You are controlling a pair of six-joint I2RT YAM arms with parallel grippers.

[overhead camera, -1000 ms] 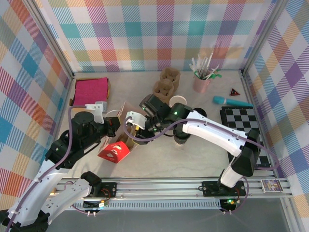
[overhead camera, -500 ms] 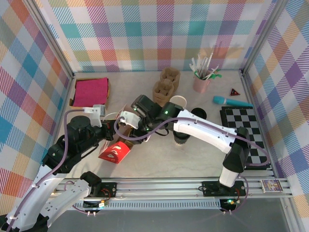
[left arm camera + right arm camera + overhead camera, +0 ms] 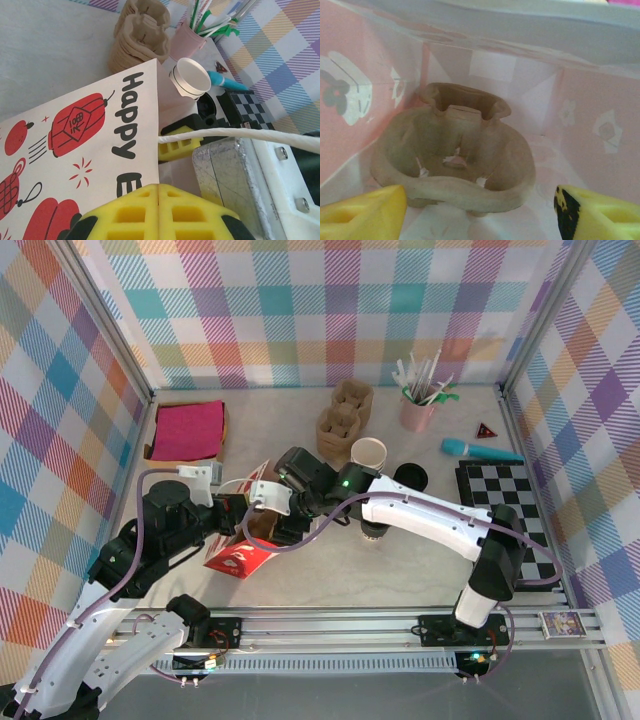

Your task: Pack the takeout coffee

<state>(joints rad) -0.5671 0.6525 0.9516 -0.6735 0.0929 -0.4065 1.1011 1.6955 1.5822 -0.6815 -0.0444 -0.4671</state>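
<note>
One coffee [image 3: 373,534] stands on the tabletop [image 3: 400,580] where it stood a second ago. It is half hidden under the right arm [image 3: 430,515], to the right of the bag [image 3: 238,558] and not touching it. The change is at the bag. The right fingers [image 3: 362,215] have gone down into the bag's mouth and spread wide. The carrier [image 3: 455,155] now rests on the bag's floor between them, touched by neither, and they hold nothing. The left fingers [image 3: 159,210] are pressed shut, apparently pinching the bag's upper edge so that the mouth stays open.

As I judge it, the carrier is placed and the coffee is the next thing to fetch; the packing itself is not yet done.

The coffee is upright, its long axis vertical, with the black lid on top facing up. Its lower part is too dark and too small to make out. Gripped from the side and kept level, it should go lid-up into one of the carrier's wells.
</note>
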